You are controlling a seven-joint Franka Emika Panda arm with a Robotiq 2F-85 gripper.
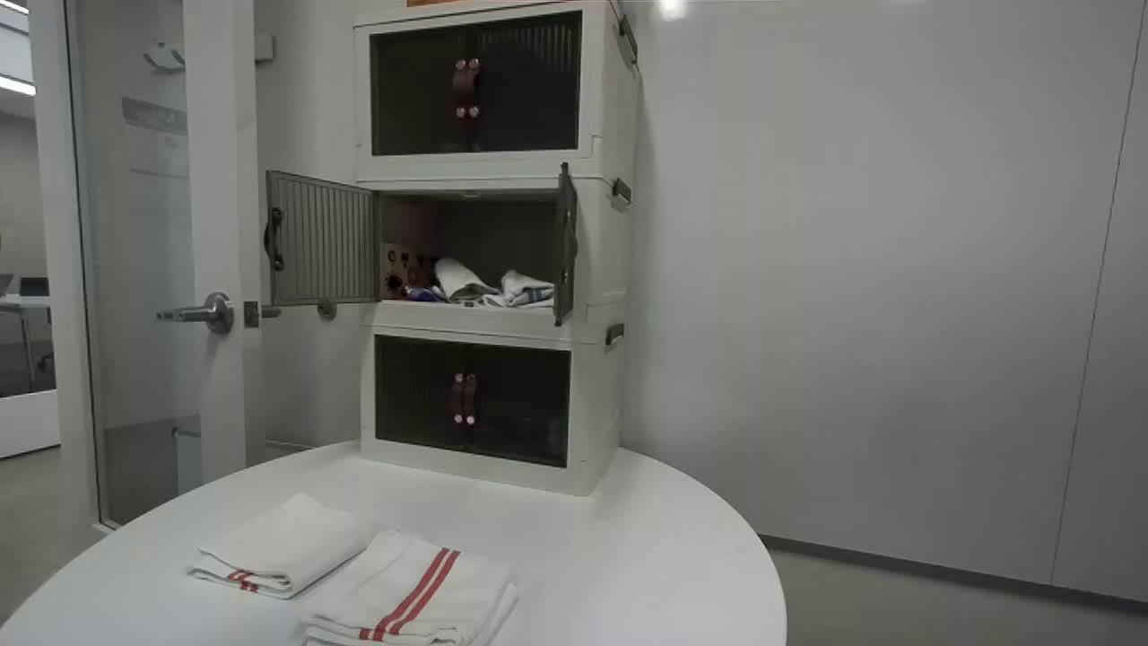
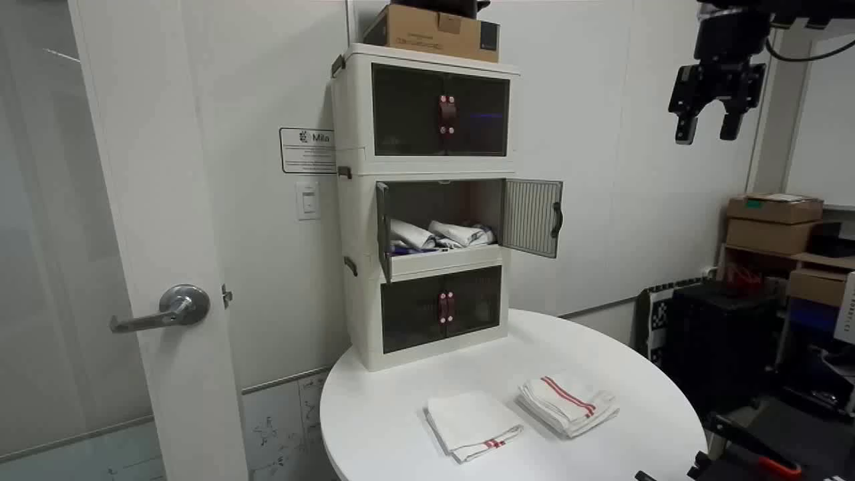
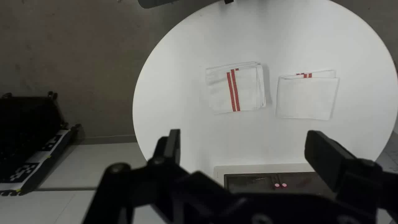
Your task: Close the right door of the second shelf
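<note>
A white 3-tier cabinet (image 1: 596,404) stands on a round white counter (image 1: 682,556). At its middle tier, the 2nd shelf (image 2: 444,262), the right door (image 2: 524,217) is swung out: upright, long axis vertical, its free edge pointing forward, away from the cabinet front. The left door (image 1: 327,240) is open too. White cloths (image 2: 411,234) lie inside; 2 folded, red-striped cloths (image 2: 568,404) lie on the counter. The gripper (image 2: 708,130), jaws parted wide, hangs well apart from the cabinet.

A black-bordered sign (image 2: 308,151) on the wall (image 2: 267,87) beside the white cabinet (image 2: 437,165) reads "Mila" next to a small emblem (image 2: 304,136). From here, its finer lines (image 2: 308,160) are illegible, as is the print (image 2: 419,45) on the cardboard box (image 2: 427,30) atop the cabinet.
</note>
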